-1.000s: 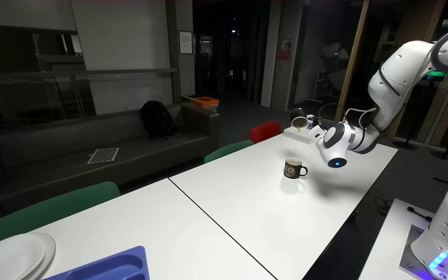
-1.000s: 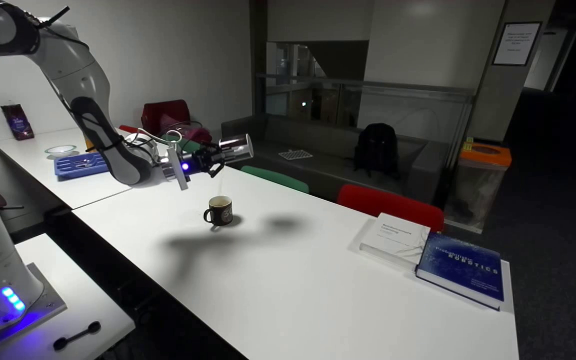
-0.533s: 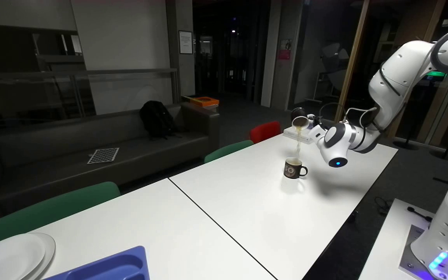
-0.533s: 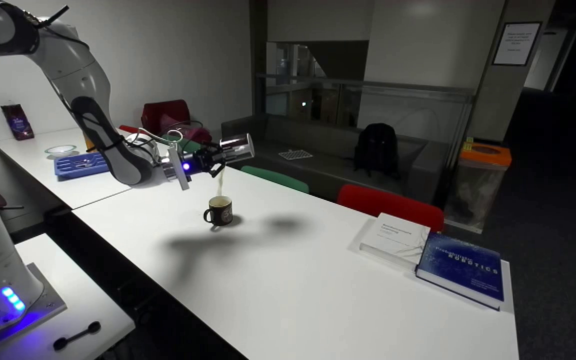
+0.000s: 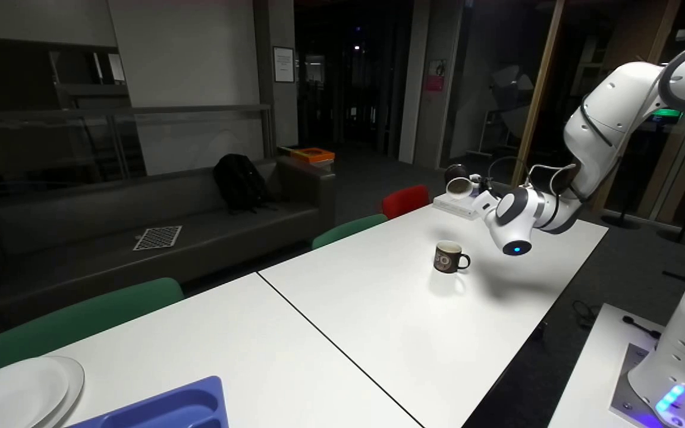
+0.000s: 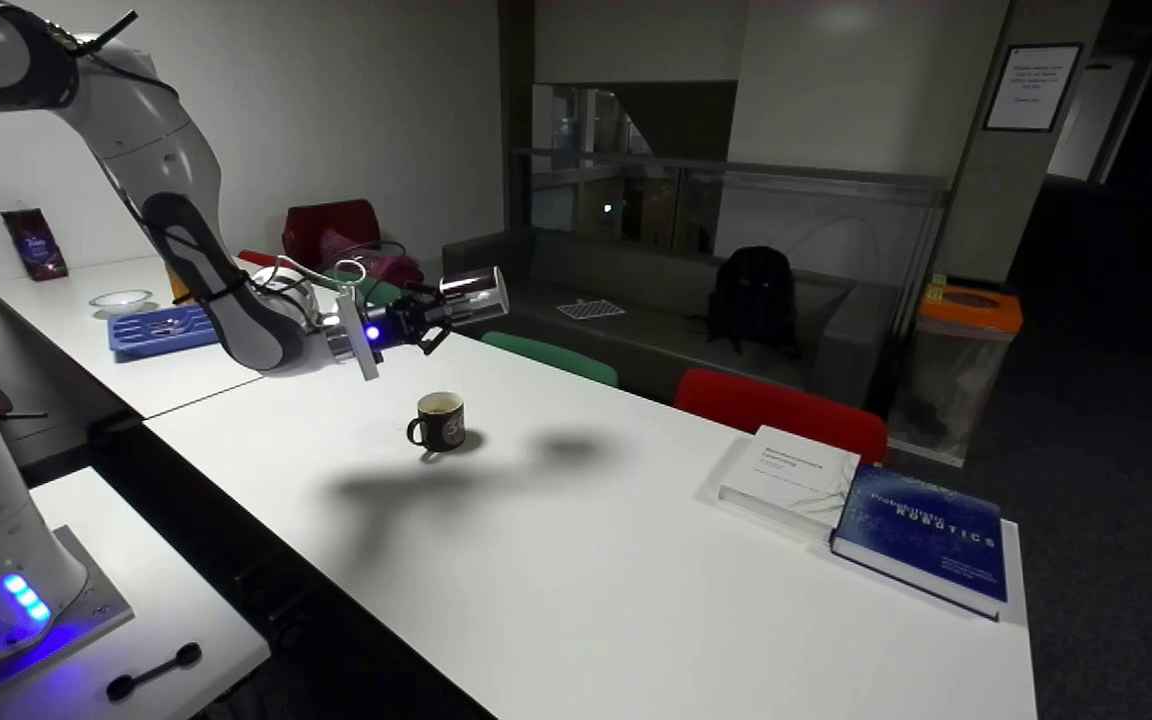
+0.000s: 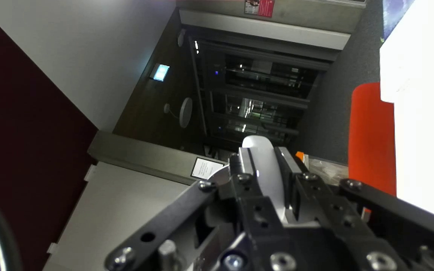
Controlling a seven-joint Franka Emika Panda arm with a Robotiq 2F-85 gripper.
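Wrist view: the gripper (image 7: 263,151) clamps the jug handle (image 7: 269,173) between its fingers (image 7: 289,161). In an exterior view, the jug (image 6: 479,296) tips beyond them, its stream just gone: pouring seems paused or over. In an exterior view, the mug (image 5: 446,261) stands below them.

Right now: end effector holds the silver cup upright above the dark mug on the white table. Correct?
Not upright: the silver cup is tipped well over onto its side, as both exterior views show. The rest stands: the end effector holds it above the dark mug on the white table.
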